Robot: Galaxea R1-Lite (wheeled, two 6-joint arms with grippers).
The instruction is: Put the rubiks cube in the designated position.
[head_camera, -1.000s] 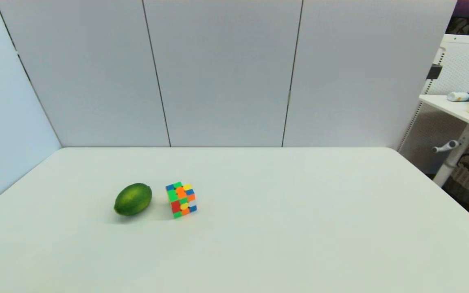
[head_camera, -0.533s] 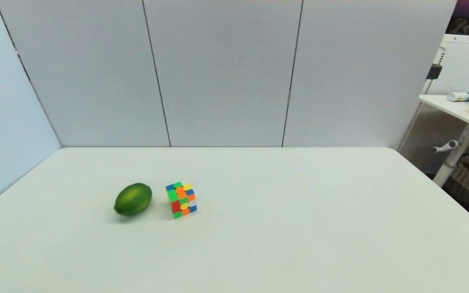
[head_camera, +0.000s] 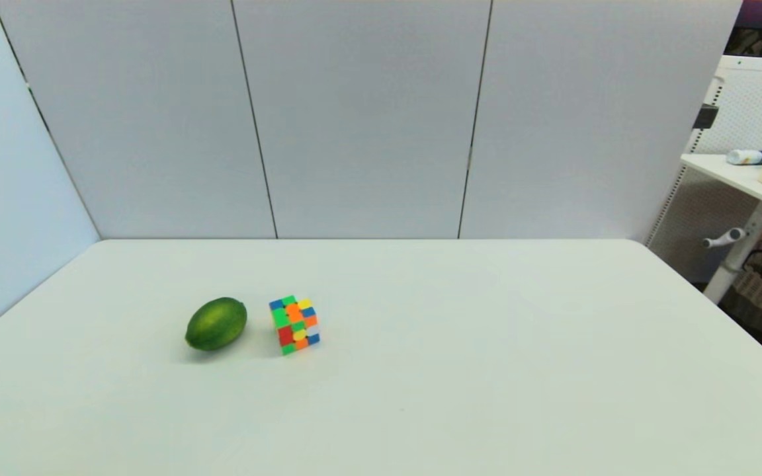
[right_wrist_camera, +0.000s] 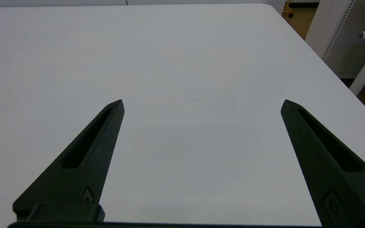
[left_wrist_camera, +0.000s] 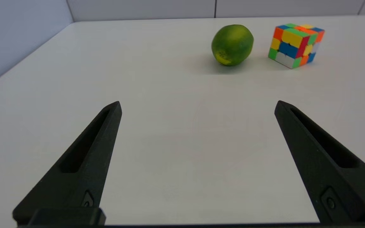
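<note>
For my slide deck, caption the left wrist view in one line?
Open left gripper low over the white table, empty, facing the lime and the rubiks cube beside it.

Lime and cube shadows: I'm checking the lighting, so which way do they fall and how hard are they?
Head view: faint, soft shadows left of the lime and cube. Left wrist view: a diffuse patch beside the lime's base, no hard edges.

Each gripper, left gripper (left_wrist_camera: 197,106) and right gripper (right_wrist_camera: 202,104), has two long matte-black fingers (left_wrist_camera: 84,161), wedge-shaped, tapering to points, each with a recessed slot and a small screw near its base.
</note>
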